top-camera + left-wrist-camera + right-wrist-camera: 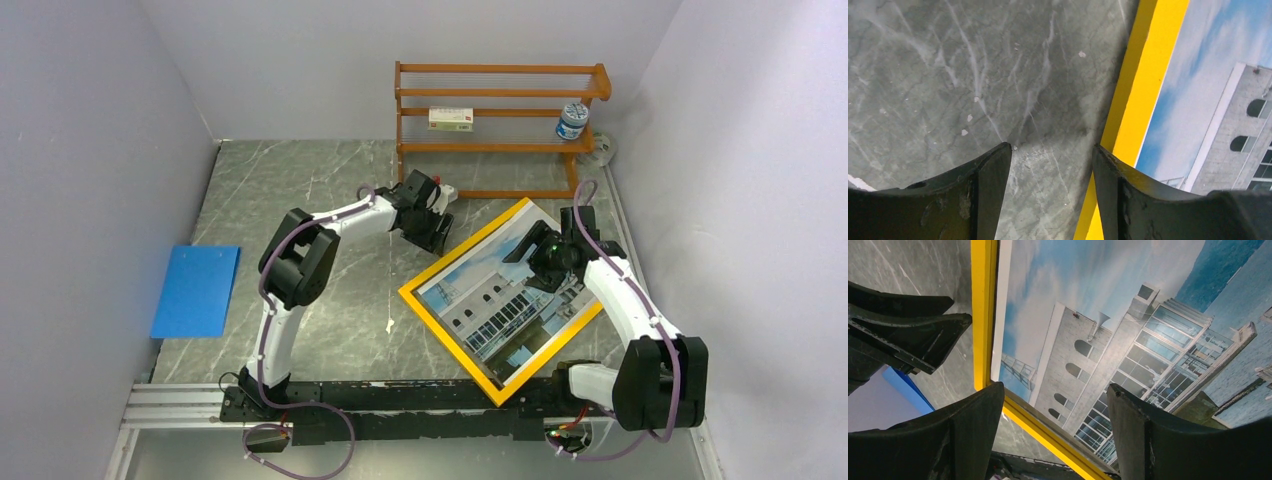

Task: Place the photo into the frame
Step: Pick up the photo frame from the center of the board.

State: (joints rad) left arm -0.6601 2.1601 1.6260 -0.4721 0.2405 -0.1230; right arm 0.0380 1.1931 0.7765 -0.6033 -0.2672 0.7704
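Note:
The frame (447, 345) lies flat and front-up on the marble table, turned diagonally, its yellow border showing. The photo (490, 300), a white building under blue sky, shows inside that border. My left gripper (435, 235) is open and empty just outside the frame's upper-left side. In the left wrist view its open gripper (1052, 147) is over bare table, with the frame (1138, 90) and photo (1198, 100) to the right. My right gripper (545, 262) is open above the photo's upper right part. In the right wrist view the gripper (1055, 387) hovers over the photo (1088, 340) and frame (980, 315).
An orange-brown shelf rack (495, 125) stands at the back, holding a small box (450, 118) and a jar (572, 120). A blue sheet (197, 290) lies at the left wall. Grey walls close in the left, back and right sides.

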